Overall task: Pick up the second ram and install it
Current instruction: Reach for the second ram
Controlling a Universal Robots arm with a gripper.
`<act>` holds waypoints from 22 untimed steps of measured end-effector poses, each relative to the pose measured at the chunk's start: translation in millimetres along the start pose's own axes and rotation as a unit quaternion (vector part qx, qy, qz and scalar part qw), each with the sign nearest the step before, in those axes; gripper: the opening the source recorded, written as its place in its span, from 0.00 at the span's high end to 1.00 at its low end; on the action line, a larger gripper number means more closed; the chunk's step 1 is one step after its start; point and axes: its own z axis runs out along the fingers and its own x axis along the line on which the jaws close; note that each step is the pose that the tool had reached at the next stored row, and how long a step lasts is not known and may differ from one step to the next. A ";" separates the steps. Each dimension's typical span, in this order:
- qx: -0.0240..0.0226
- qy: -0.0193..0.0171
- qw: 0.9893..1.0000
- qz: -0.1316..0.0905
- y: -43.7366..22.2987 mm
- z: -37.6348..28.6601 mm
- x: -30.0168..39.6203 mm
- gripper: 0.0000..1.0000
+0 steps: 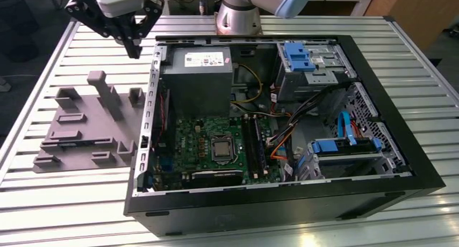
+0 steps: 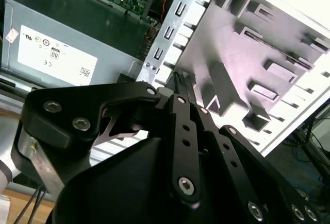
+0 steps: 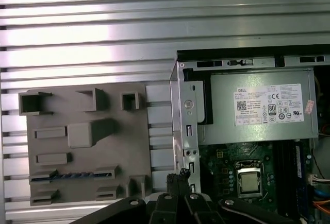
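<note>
The second ram [image 3: 72,175] is a thin blue-green stick lying on edge in a slot of the grey plastic holder [image 3: 87,141]. In the exterior view it shows as a dark sliver [image 1: 72,144] near the holder's [image 1: 86,123] front. My gripper [image 1: 133,52] hangs above the table, behind the holder and beside the case's back left corner. Its fingers are shut together with nothing between them, as both wrist views show [image 3: 180,176] [image 2: 180,82]. The motherboard [image 1: 208,137] with its long black memory slots [image 1: 256,147] lies inside the open case.
The open black computer case [image 1: 401,166] takes up the table's middle and the exterior view's right. Inside are a grey power supply [image 1: 197,78], blue drive bays [image 1: 344,147] and loose cables. The holder's upright posts [image 1: 111,96] stand below the gripper. The table is slatted metal.
</note>
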 end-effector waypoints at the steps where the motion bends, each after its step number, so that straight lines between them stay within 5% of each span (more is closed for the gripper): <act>1: 0.000 0.000 1.000 0.000 -0.2 -0.1 1.7 0.89; 22: 0.000 0.000 1.000 0.000 -2.5 -0.3 23.1 0.89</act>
